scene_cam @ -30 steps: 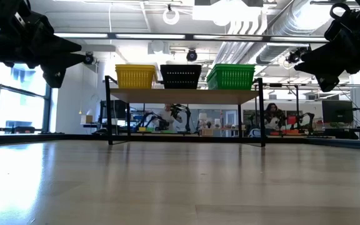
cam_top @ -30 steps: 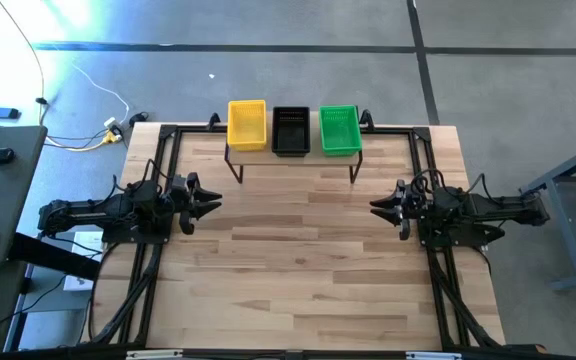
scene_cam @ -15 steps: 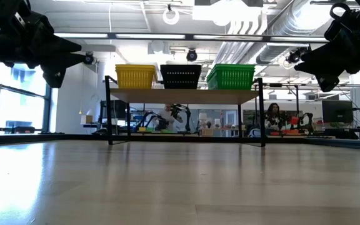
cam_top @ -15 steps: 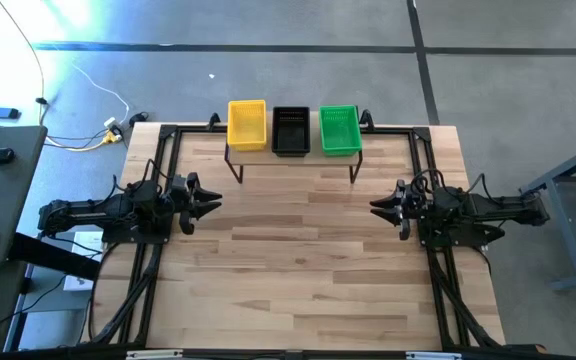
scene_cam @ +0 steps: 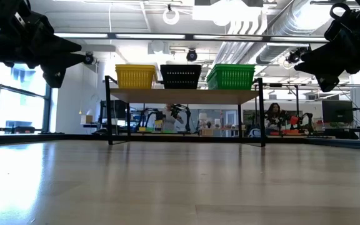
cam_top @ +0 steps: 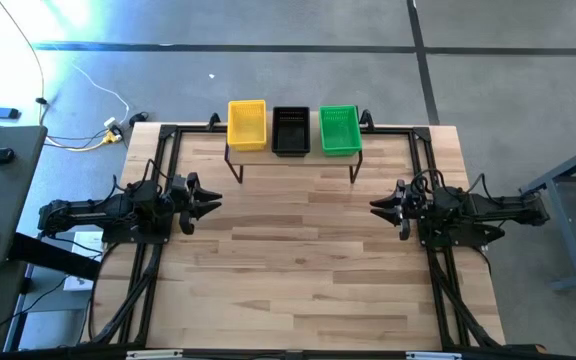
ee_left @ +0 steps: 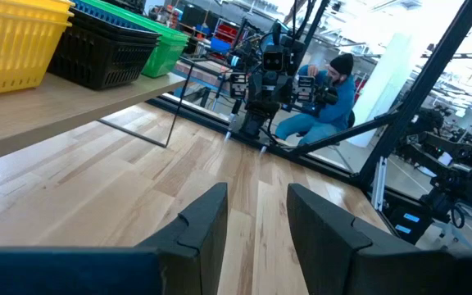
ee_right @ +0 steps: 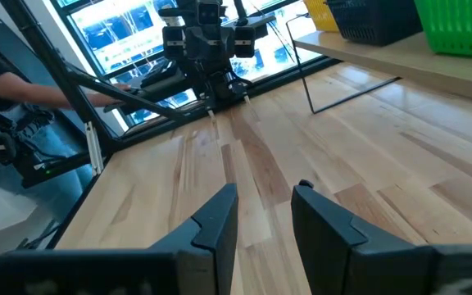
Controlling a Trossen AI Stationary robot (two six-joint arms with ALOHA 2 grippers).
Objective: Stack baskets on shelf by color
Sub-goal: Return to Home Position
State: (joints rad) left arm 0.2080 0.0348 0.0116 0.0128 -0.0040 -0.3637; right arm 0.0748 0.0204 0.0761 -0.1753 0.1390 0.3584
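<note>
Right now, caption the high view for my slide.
Yellow baskets, black baskets, green baskets lined on the shelf; left gripper and right gripper open, empty, at the table sides.

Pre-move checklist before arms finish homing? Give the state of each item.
1. Colours sorted on the shelf: yellow baskets, black baskets and green baskets side by side, one colour per spot: ok.
2. Three baskets in each stack: cannot tell, they are nested.
3. Left pincer open, holding nothing, at the table's left side, away from the shelf: ok.
4. Right pincer open, holding nothing, at the right side, away from the shelf: ok.
5. No loose basket on the table: ok.
</note>
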